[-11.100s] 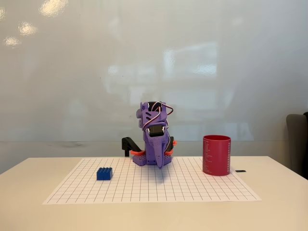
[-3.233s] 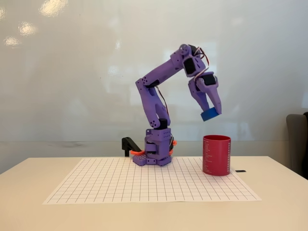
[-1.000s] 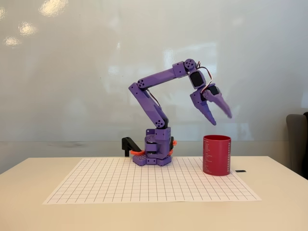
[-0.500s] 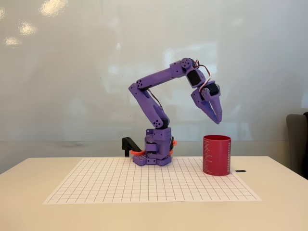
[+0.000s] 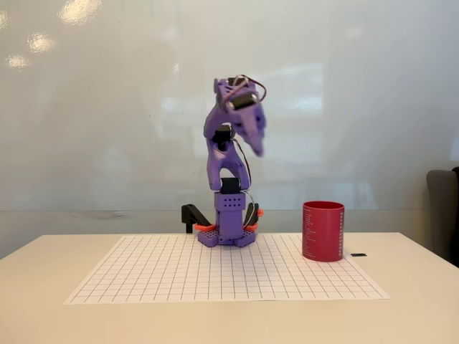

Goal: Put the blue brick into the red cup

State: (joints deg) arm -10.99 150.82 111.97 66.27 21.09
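The red cup point(image 5: 323, 231) stands upright on the right edge of the white grid mat point(image 5: 226, 276), at about 4 o'clock from my base point(image 5: 228, 231), with columns of pale print down its left side. Its rim faces up, but the fixed view looks at it side-on, so its inside is hidden from me. The blue brick is not to be seen on the mat or the table, and I cannot tell from this angle whether it lies inside the cup.

My gripper point(image 5: 256, 147) hangs high above the base, well apart from the cup, at roughly 10 o'clock from its rim. The fingers point down and slightly right. They are blurred; I see nothing held between them, but I cannot tell whether they are parted or closed.

My purple arm point(image 5: 224, 143) is folded upright over the base, with looped wires at its top. A black clamp point(image 5: 191, 215) sits just left of the base. A small dark item point(image 5: 358, 254) lies on the table point(image 5: 416, 301) just right of the cup. A whiteboard point(image 5: 107, 107) fills the background.
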